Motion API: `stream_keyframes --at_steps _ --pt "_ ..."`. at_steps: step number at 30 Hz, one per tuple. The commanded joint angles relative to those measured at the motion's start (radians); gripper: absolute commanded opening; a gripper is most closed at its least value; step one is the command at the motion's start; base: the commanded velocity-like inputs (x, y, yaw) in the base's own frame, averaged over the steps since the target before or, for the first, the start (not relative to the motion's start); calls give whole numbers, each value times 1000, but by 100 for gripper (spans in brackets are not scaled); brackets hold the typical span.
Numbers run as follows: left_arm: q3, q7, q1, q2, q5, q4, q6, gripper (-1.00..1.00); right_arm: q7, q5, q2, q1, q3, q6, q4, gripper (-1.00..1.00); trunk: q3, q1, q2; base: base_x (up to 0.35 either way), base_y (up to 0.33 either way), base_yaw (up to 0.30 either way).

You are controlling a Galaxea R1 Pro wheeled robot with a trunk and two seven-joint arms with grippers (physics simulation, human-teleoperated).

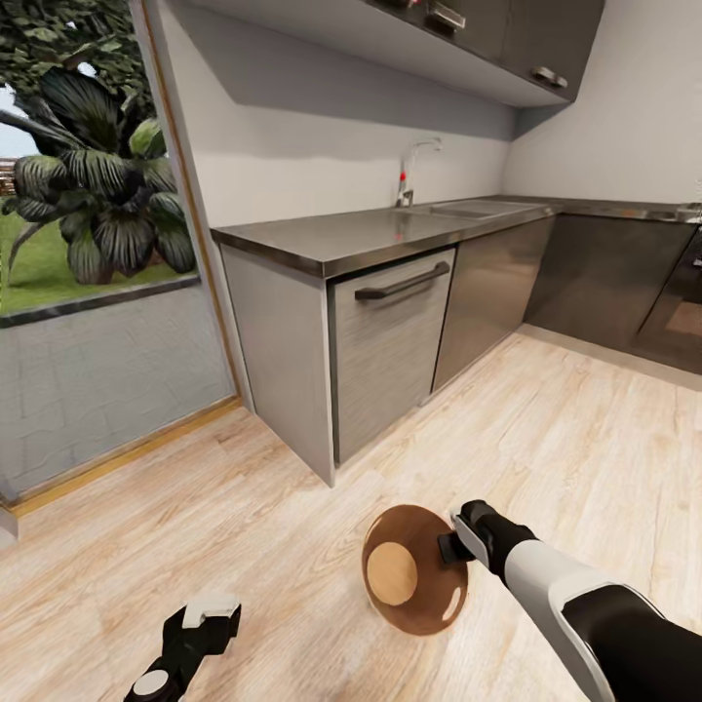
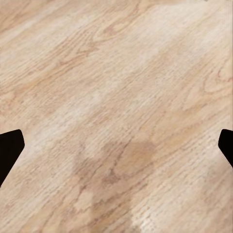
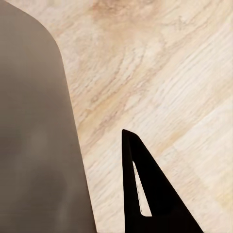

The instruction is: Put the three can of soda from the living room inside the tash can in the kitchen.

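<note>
Kitchen point(image 1: 390, 322): grey steel-fronted cabinets are running along two walls under a dark counter point(image 1: 322, 239), with a sink point(image 1: 468, 208) and a tall tap point(image 1: 408, 175) sitting near the corner.

Glass door point(image 1: 97, 244): it is showing a paved patio and broad-leaved plants outside, just beside the end cabinet.

Floor point(image 1: 546, 439): light wood planks are lying open between the cabinets and the robot.

Trash can point(image 1: 414, 570): a round bin, grey outside and brown inside, is standing on the floor, seen from above, with a lighter disc showing inside; whether that disc is its bottom or a lid is hard to tell. In the right wrist view its dark wall point(image 3: 34, 126) is rising close alongside the finger.

Right end effector point(image 1: 458, 538): it is hanging at the bin's rim, touching it or nearly so. One dark finger point(image 3: 145, 184) is showing in the wrist view; how far the jaws are spread cannot be told, and the bin's wall is showing between them.

Left end effector point(image 1: 210, 614): it is hovering low over bare floor, well apart from the bin, fingers spread wide with nothing between them.

Soda cans: none is appearing in these views, so their whereabouts cannot be told.

Step in hand: judging by the pose, the robot is working at the bin, taking hold of its rim.

Next move: it probably calls for closing the right gripper on the rim, then lifting the bin.
</note>
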Motion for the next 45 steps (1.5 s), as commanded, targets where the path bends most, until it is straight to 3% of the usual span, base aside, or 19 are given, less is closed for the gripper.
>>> stream_keyframes --at_steps 1,15,20,26,28,37,42,45 --pt "0 0 0 0 0 1 0 100 0 0 -1 1 -1 -3 0 -100 4 0 0 0 0 0" --pt "-1 -2 0 5 0 29 -1 100 36 4 -29 69 7 -167 -5 -100 58 -7 4 0 0 0" --pt "-2 -3 0 5 0 30 -2 100 110 7 -42 99 8 -246 -6 -100 78 -9 5 0 0 0" --pt "-2 -2 0 4 0 35 -2 100 193 7 -84 133 9 -354 -7 -100 101 -12 6 0 0 0" --pt "-2 -3 0 3 0 36 -2 100 205 8 -98 155 12 -384 -10 -100 107 -19 20 0 0 0" --pt "-2 -3 0 2 1 38 -2 100 214 39 -113 236 72 -525 -42 -100 135 -54 83 0 0 0" --pt "-3 -4 0 3 2 38 -1 100 217 41 -131 259 78 -551 -66 -100 151 -73 118 0 0 0" --pt "-3 -4 0 2 2 39 0 100 228 40 -140 324 74 -568 -154 -100 160 -85 139 0 0 0"
